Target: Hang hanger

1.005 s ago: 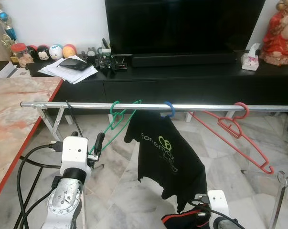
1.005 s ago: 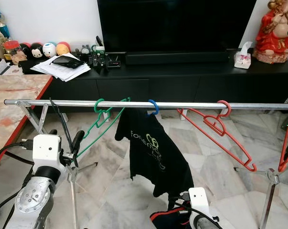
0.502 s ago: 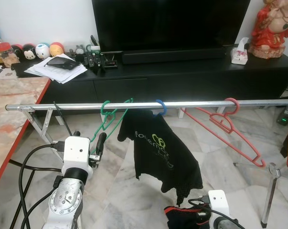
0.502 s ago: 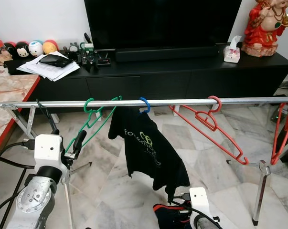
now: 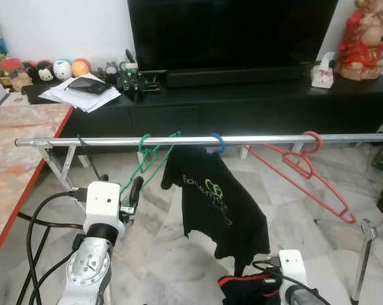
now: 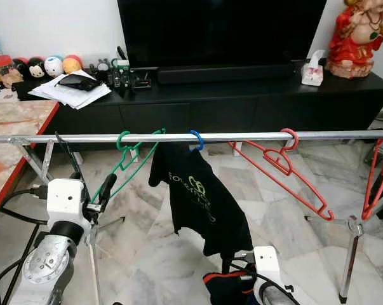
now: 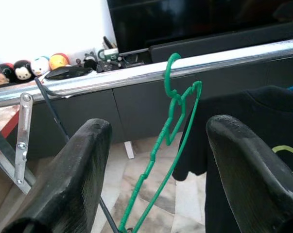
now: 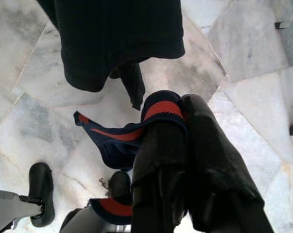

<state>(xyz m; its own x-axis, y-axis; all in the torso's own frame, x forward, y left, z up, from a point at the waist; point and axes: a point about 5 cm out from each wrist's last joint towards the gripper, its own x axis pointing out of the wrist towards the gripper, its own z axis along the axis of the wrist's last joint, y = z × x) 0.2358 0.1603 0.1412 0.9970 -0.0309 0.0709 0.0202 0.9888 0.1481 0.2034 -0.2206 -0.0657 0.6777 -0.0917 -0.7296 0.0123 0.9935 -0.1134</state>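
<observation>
While left tool (image 7: pixel 156 194) gapes empty, right tool (image 8: pixel 185 160) pinches garment (image 8: pixel 114 141).

Green hanger (image 5: pixel 154 159); red hanger (image 5: pixel 309 175); black shirt (image 5: pixel 220 210) with green-white print; navy-red cloth (image 8: pixel 131 141); silver rail (image 5: pixel 255 138).

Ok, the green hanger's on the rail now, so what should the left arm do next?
Probably draw the left gripper straight back. The green plastic hanger already hooks over the silver metal rail, and the fingers are open, apart from the hanger on either side, so nothing is left to release.
</observation>
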